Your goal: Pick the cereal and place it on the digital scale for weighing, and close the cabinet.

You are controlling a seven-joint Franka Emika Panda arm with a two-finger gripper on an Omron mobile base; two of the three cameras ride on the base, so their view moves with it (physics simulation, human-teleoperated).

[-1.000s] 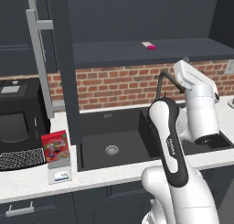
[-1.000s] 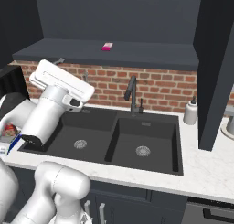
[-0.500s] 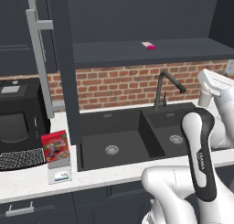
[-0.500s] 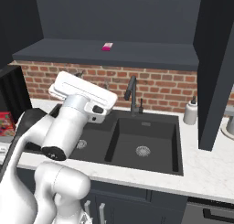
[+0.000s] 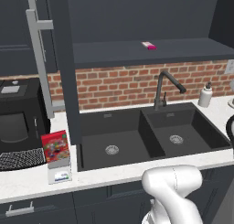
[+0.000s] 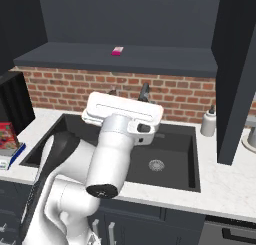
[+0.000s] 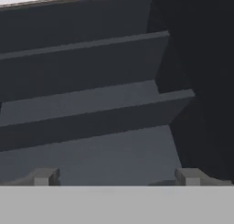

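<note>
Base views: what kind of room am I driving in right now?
A rendered home kitchen, by the look of it: a black double sink with a tall faucet set in a pale counter, a brick backsplash, and dark navy wall cabinets standing open above.

readable text: none | cereal (image 5: 56, 148) front: only coloured pictures, no legible words | digital scale (image 5: 60, 174) display: too small to read | small pink item (image 5: 149, 45) on cabinet (image 5: 137, 51) shelf: no label could be made out
</note>
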